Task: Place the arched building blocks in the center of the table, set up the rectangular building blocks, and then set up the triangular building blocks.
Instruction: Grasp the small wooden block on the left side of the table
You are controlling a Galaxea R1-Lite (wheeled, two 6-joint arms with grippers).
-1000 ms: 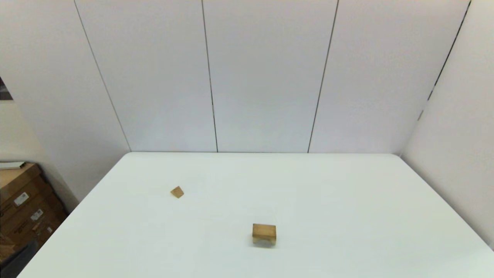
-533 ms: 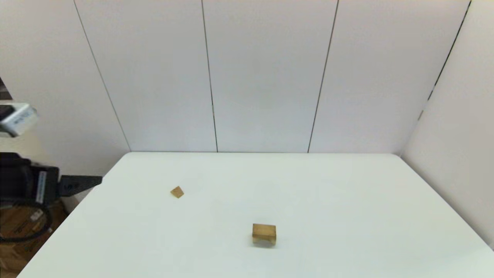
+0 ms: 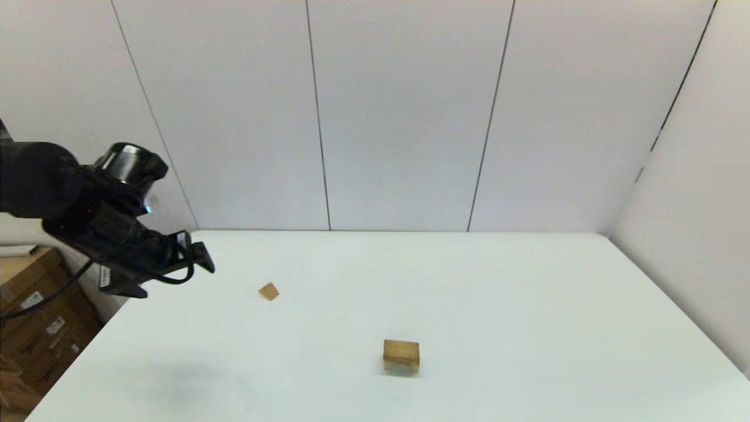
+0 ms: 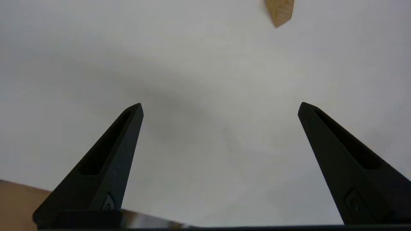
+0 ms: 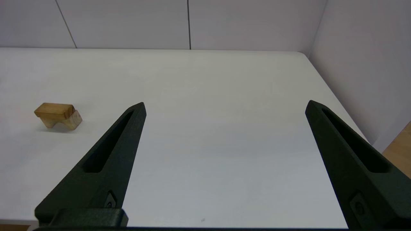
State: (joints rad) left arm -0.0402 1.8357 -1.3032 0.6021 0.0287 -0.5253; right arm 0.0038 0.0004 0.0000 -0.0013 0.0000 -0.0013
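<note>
Near the worktop's [image 3: 527, 305] front edge I see the rectangular block [image 3: 401, 350] stacked on the arched block [image 5: 65, 121]. Triangular block [image 3: 269, 291] farther, toward left edge. Left gripper [image 4: 220, 107] above left edge, jaws wide, empty. Right gripper [image 5: 224, 106] jaws wide, empty.

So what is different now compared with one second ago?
The left gripper has swung in from the robot's left, over the table's left edge, toward the triangular block; its fingers are open and hold nothing. The triangular block and the rectangular block on the arched block have not moved.
</note>
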